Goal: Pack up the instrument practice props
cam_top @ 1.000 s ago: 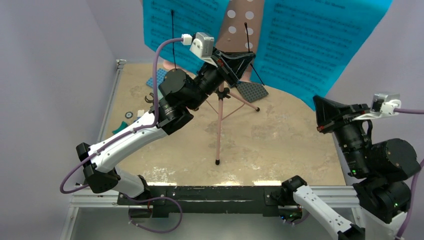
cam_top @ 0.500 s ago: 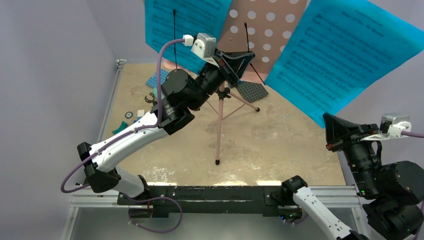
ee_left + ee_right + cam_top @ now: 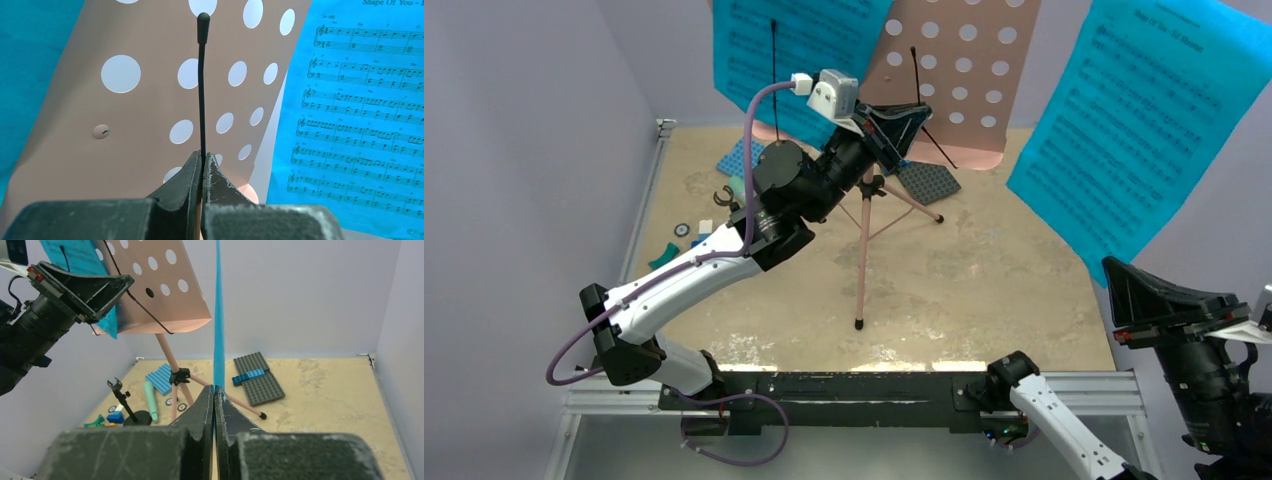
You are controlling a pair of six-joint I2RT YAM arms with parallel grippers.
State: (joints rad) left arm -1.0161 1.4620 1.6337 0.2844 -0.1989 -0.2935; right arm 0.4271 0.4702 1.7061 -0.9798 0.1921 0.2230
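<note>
Off the stand (image 3: 974,150), sheet (image 3: 1154,120) pulled rightward.

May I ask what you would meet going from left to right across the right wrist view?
Mic stand → microphone → cyan sheet, seen edge-on → grey baseplate.

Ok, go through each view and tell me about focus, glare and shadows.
Top external: soft even light, bright glare along the table's front edge, only faint shadows on the table. Left wrist: staves on the cyan page are sharp, pink board evenly lit. Right wrist: the page shows edge-on as a thin strip; the microphone beyond is crisp.
</note>
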